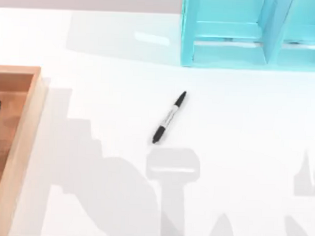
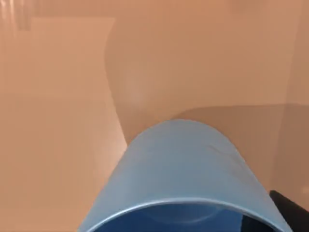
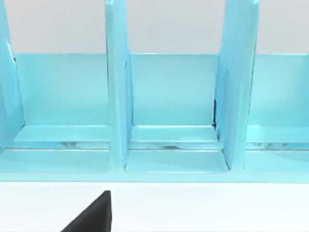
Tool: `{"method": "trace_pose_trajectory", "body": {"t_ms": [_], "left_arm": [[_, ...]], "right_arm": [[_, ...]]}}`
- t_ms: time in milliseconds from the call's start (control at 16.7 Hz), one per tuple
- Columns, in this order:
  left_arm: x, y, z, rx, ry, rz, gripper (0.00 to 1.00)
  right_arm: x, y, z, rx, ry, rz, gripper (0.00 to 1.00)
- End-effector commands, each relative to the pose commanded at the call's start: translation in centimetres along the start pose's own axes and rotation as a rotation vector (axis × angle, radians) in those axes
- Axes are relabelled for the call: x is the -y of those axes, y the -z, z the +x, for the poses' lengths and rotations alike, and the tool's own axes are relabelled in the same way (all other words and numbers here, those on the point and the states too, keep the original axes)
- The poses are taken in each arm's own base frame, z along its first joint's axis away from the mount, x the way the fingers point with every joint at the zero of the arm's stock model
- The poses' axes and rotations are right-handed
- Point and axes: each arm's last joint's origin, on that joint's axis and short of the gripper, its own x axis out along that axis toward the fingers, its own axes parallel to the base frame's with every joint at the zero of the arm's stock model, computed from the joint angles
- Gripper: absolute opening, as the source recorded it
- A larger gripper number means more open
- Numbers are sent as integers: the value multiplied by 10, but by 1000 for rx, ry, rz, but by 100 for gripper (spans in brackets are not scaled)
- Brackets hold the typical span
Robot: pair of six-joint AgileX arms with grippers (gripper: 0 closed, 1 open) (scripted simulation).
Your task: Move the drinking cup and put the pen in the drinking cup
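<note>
The pen (image 1: 169,117) is lying flat on the white table (image 1: 239,152), near the middle of it, and nothing is touching it; its black cap is pointing toward the turquoise shelf unit (image 1: 227,53) at the far edge, and its other black end is pointing toward the near edge; the grey-white barrel with dark printing is showing between the two black ends. The pen is lying well apart from the shelf unit and also well apart from the wooden tray (image 1: 28,124) at the table's left side.

In the left wrist view, the drinking cup (image 2: 181,169) is appearing very close to the camera, blue and cylindrical, with its rim toward the camera and a little of its inside showing; behind it a brown wooden surface (image 2: 58,121) is extending. A dark part is showing at the edge of this view beside the cup; I cannot tell if the left gripper's fingers are apart, together, or clamped on the cup.

The right wrist view is facing the turquoise shelf unit (image 3: 174,111), with its upright dividers and open compartments standing on the white table (image 3: 217,208); a black finger (image 3: 94,215) of the right gripper is appearing low in this view, over the table and short of the shelf; I cannot tell how the right fingers are standing.
</note>
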Motion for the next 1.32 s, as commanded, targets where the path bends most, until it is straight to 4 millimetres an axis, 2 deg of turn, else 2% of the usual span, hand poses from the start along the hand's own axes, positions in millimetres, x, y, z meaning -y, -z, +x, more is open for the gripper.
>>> {"method": "trace_pose_trajectory", "body": {"t_ms": [120,240,420,600,720,840,1020,1200,1320], "left_arm": [[4,-12,-19,42,-9,-50,0],[19,-22,-44,65,-8,-78,0],[62,-24,-83,48,7,-65,0],[112,-10,-114,-7,17,-5,0],[136,2,-129,-39,17,34,0],[148,9,-136,-54,17,53,0],[149,10,-137,-55,17,55,0],[154,7,-127,-68,12,52,0],[174,6,-111,-66,-2,51,0]], "right_arm": [[0,0,0,0,0,0,100],[0,0,0,0,0,0,100],[0,0,0,0,0,0,100],[0,0,0,0,0,0,100],[0,0,0,0,0,0,100],[0,0,0,0,0,0,100],[0,0,0,0,0,0,100],[0,0,0,0,0,0,100],[0,0,0,0,0,0,100]]}}
